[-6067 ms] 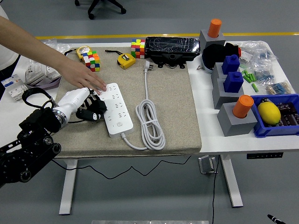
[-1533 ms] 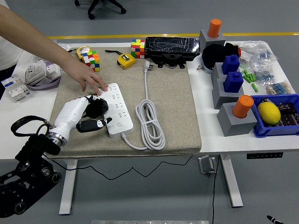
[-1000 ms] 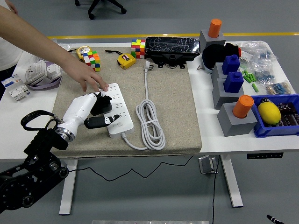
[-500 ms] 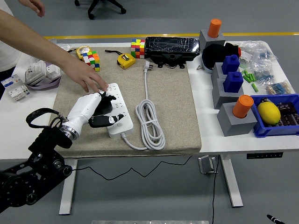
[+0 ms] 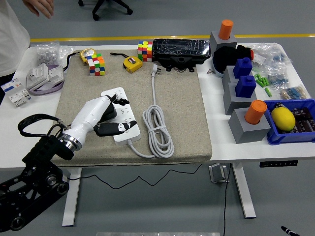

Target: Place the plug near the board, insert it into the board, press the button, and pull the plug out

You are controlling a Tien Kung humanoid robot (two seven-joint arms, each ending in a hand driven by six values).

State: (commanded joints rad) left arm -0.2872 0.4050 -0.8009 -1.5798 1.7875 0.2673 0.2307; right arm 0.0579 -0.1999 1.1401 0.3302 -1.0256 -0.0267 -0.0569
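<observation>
1. White rectangular plastic power strip (image 5: 121,115) lying on beige felt mat (image 5: 187,113); white plug (image 5: 156,70) unplugged, beyond strip's far end.
2. Left hand (image 5: 106,119) moving at strip; grasp: cannot tell.
3. Plug probably light, rigid; cord stiff, springy. Grip plug body, not cord.

White board (image 5: 121,119) on mat, plug (image 5: 154,69) lying unplugged
</observation>
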